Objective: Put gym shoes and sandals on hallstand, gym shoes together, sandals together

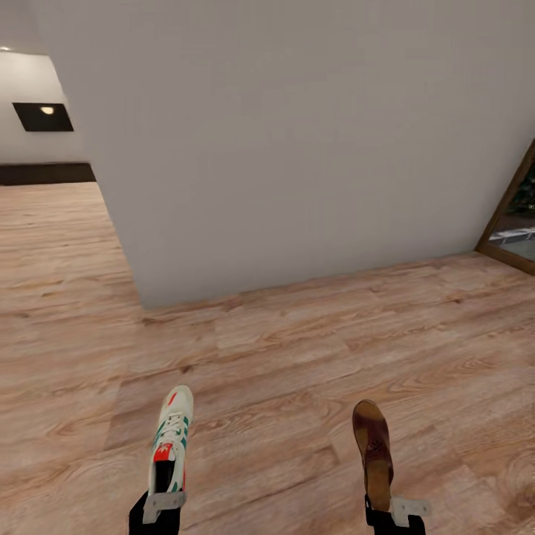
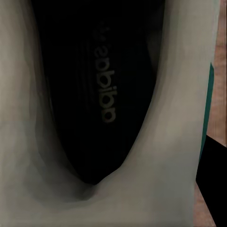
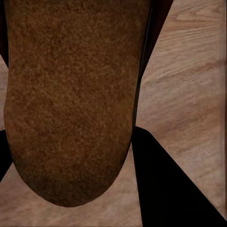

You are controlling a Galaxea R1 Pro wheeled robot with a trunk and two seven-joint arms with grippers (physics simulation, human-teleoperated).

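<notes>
Left gripper (image 1: pixel 165 499) clenched on a gym shoe (image 1: pixel 172 438) by the heel, right gripper (image 1: pixel 392 508) grasping a sandal (image 1: pixel 373 449), both above the floor (image 1: pixel 282 349); no rack visible. Best carry them level and slow; turn the base gently till the rack appears.

gym shoe (image 1: pixel 172 438) held above corridor floor (image 1: pixel 297 349) | sandal (image 1: pixel 373 452) likewise, seemingly level

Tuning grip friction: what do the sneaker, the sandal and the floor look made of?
Gym shoe: looks like smooth white leather or synthetic, matte, with woven laces; dark printed insole seen from the left wrist.
Sandal: brown, fuzzy suede-like footbed in the right wrist view, probably leather.
Corridor floor: wood-look planks, visible grain and seams, low sheen; possibly laminate.
</notes>
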